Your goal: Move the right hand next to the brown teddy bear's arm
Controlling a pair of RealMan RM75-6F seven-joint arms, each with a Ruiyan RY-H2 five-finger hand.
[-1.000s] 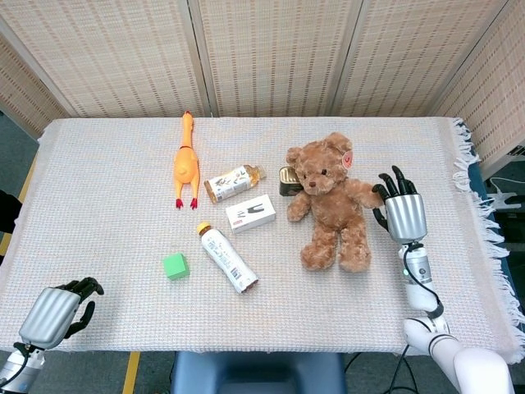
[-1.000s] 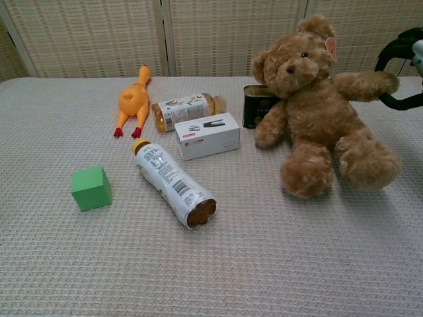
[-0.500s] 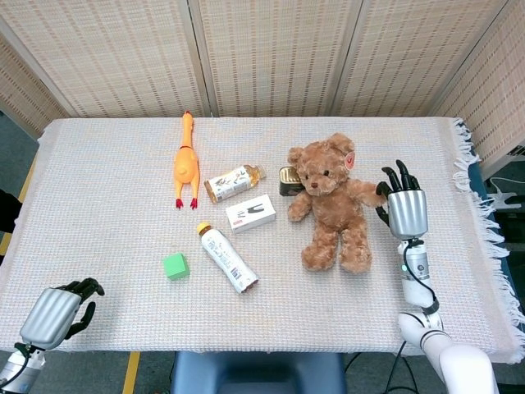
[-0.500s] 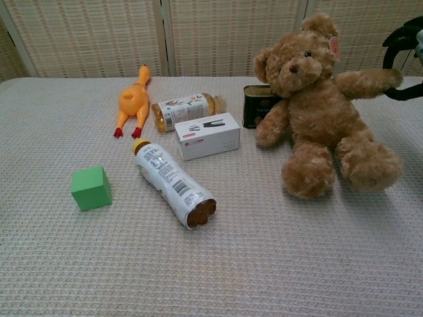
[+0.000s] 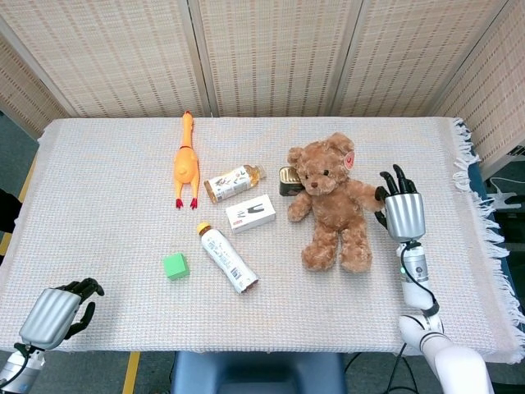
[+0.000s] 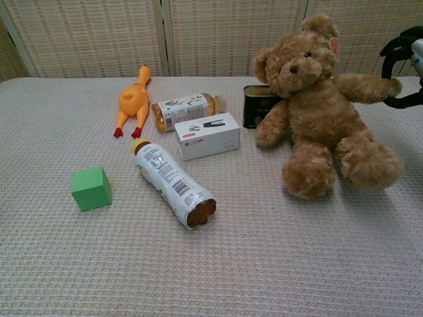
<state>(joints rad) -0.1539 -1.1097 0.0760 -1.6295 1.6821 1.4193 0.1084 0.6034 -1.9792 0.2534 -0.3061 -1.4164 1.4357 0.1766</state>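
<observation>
Teddy bear (image 5: 333, 200) sits on the table (image 5: 107, 164), right of the white box (image 5: 251, 213). Right hand (image 5: 401, 212) stands just beside its outstretched arm, fingers apart, seemingly holding nothing. Left hand (image 5: 57, 311) rests far off, fingers curled in.

Nine items are counted on the cloth-covered table (image 5: 115, 172):

- Brown teddy bear (image 5: 332, 201): one.
- Rubber chicken (image 5: 186, 164): one.
- Bottles: two, an amber one (image 5: 233, 182) and a white-labelled one (image 5: 226, 257), both lying on their sides.
- White box (image 5: 250, 213): one.
- Green cube (image 5: 175, 266): one.
- Dark tin (image 5: 287, 180): one.
- Robot hands: two, the left hand (image 5: 57, 312) and the right hand (image 5: 402, 209).
</observation>
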